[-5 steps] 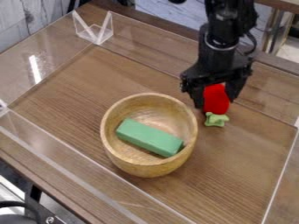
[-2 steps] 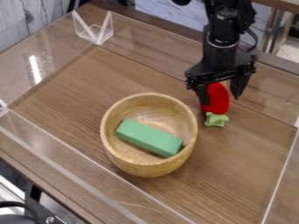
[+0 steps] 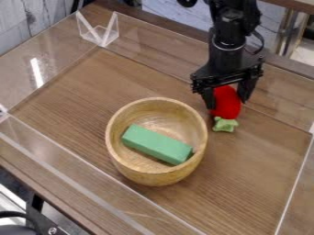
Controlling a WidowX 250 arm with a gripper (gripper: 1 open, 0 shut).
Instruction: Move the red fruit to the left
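Note:
The red fruit (image 3: 227, 105) lies on the wooden table right of the bowl, its pale green cap (image 3: 225, 125) toward the camera. My black gripper (image 3: 227, 95) points down over it, open, with one finger on each side of the fruit's upper part. The fingers stand low around the fruit; I cannot tell whether they touch it. The fruit rests on the table and is partly hidden by the gripper's body.
A wooden bowl (image 3: 127, 158) holding a green rectangular block (image 3: 159, 145) sits left of and nearer than the fruit. Clear plastic walls (image 3: 50, 57) fence the table. A clear folded stand (image 3: 97, 31) is at the back left.
The gripper has shifted slightly up-frame, away from the camera, and a little higher around the fruit. The fruit has shifted slightly left and up-frame; the bowl has not moved.

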